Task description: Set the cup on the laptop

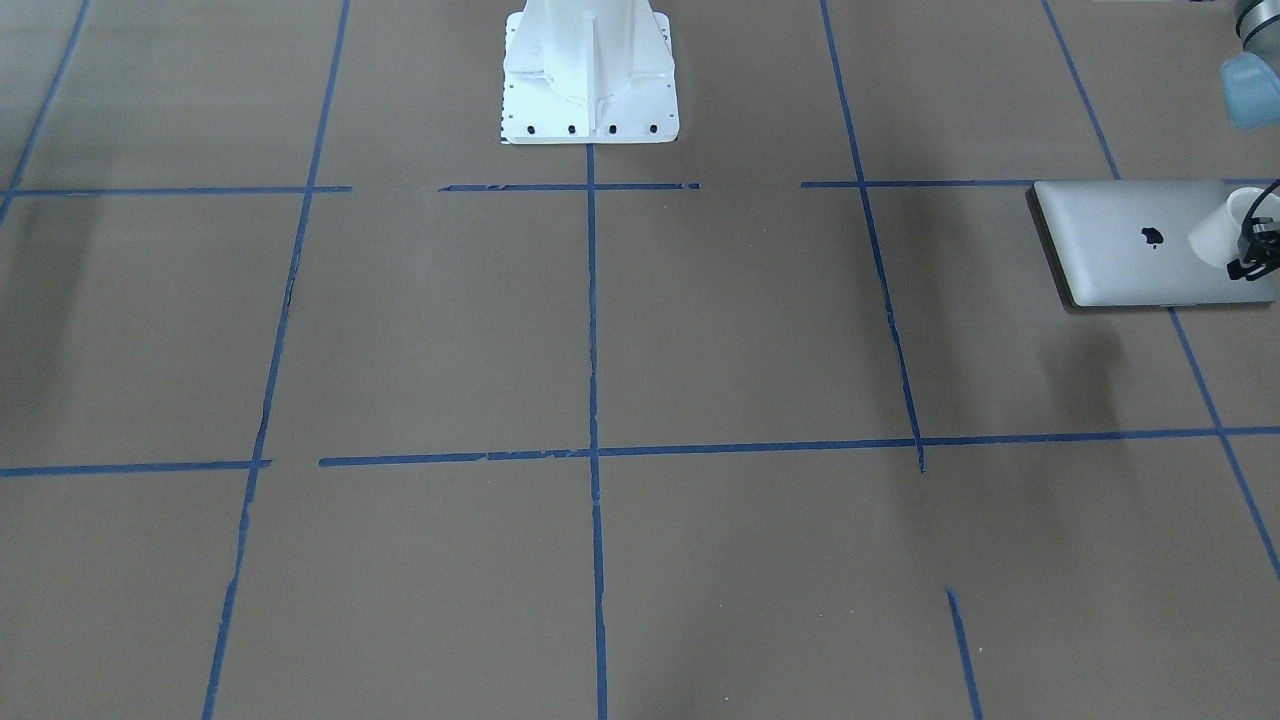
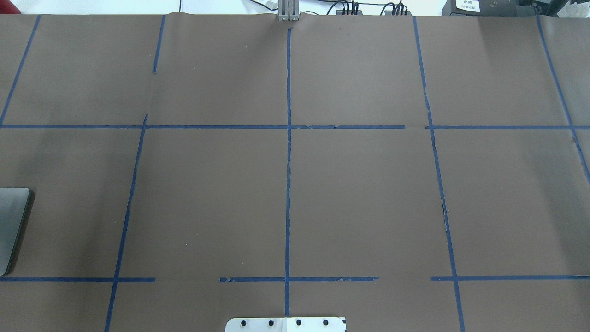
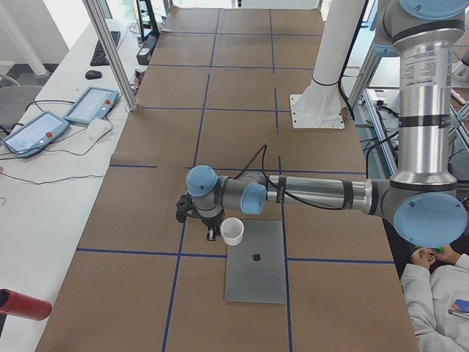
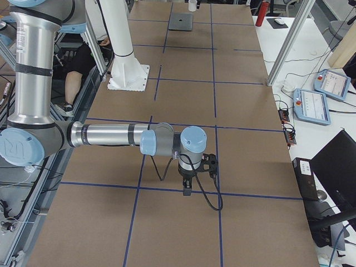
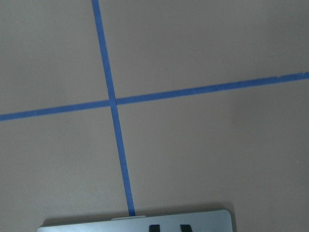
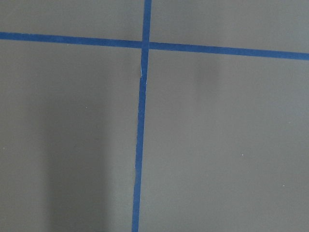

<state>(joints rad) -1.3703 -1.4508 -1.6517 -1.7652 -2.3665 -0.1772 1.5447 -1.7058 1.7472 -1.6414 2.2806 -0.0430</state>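
The cup [image 3: 232, 230] is held upright above a corner of the laptop [image 3: 256, 275], on the side away from the robot. Its base hangs clear above the lid. The left pincer [image 3: 211, 232] is right against the cup's side; it grips the cup. The right pincer [image 4: 187, 189] hangs over bare tabletop [image 3: 242, 132] well apart, its state unclear. The cup looks light, rigid, smooth and breakable, so the rim wall or body is likely the best hold and the small handle a poor one. Two lid edges lie close, and if set down too far outward it could tip off. The wider room is inward, toward the logo [image 3: 256, 257].
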